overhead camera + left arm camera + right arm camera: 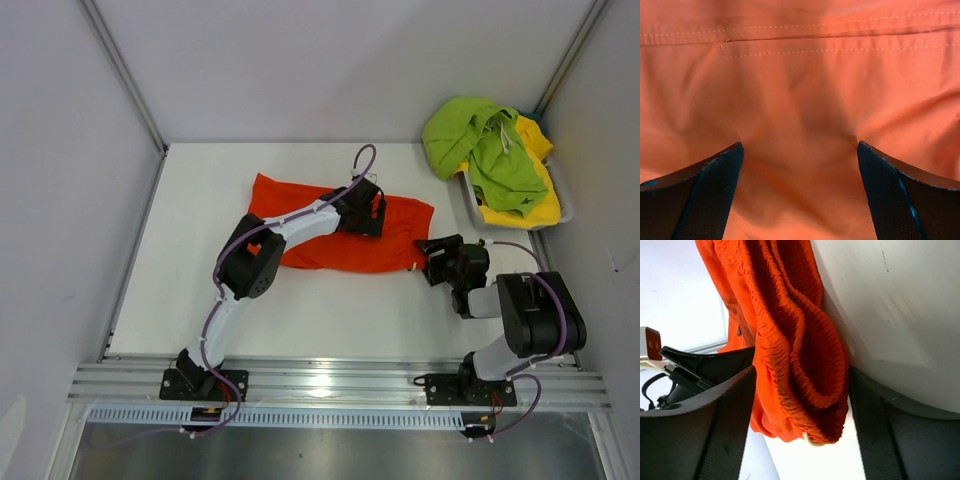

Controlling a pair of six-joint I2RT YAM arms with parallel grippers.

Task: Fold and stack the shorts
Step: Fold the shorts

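Observation:
The orange shorts (310, 240) lie spread across the middle of the white table. My left gripper (371, 214) is down on their right half. In the left wrist view it (800, 150) is open, with orange fabric (800, 90) filling the gap between its fingers. My right gripper (424, 262) is at the shorts' right edge. In the right wrist view it (802, 385) is open, with the gathered orange waistband (805, 355) and a bit of white drawstring (812, 442) between its fingers. The lime green shorts (480, 145) lie over the yellow shorts (535, 210) at the back right.
A grey tray (563, 195) at the back right corner holds the green and yellow shorts. Grey walls close in the table on the left, back and right. A metal rail (330, 380) runs along the near edge by the arm bases.

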